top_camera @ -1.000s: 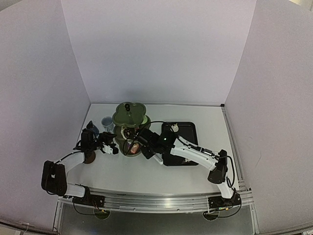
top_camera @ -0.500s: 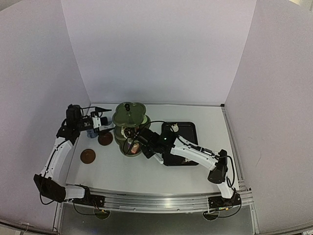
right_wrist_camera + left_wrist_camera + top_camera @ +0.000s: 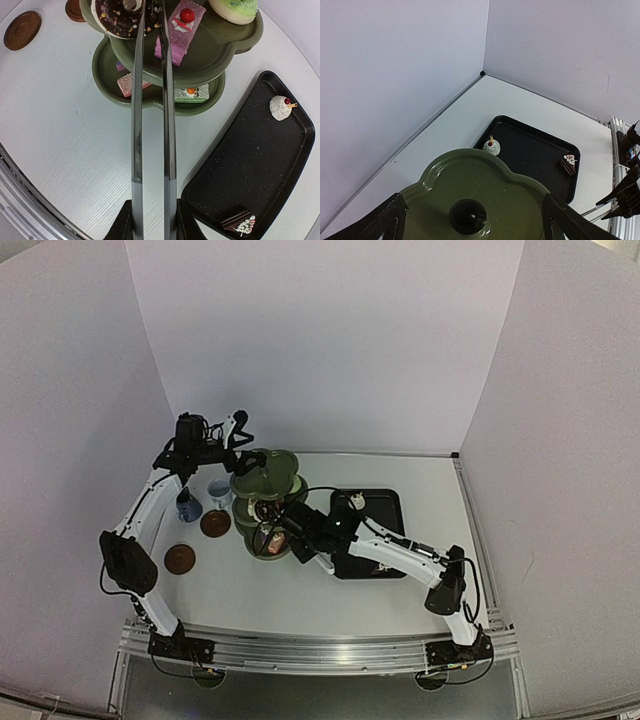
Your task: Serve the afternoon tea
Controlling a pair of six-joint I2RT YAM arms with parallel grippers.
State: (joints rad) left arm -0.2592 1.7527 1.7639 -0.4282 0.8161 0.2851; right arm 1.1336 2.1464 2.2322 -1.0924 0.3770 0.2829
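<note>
Olive-green stand [image 3: 265, 502] sits mid-table. L gripper [image 3: 237, 437] hangs over its top tier, jaws wide apart, holding nothing. The wrist view shows its fingers [image 3: 375, 222] either side of the knob [image 3: 467, 216]. R gripper [image 3: 302, 530] is clamped on the tongs [image 3: 168, 110]. The blades are squeezed close and run between the chocolate ring [image 3: 120, 12] and pink cake [image 3: 176, 31] on the mid tier, tips out of frame. Dark-blue cup [image 3: 188, 507] and pale cup [image 3: 219, 490] stand at the stand's 9–10 o'clock, saucers [image 3: 215, 523] at 8, cups not on them. Black tray [image 3: 385, 505] is at 3.

Risk, imo: if L drops off-centre or shifts the stand w/ tongs inside, tiers tilt and cakes slide.

Vs 1 s ago: L was low at 8 o'clock by the saucers, jaws narrower; now high and spread. R arm unchanged.
</note>
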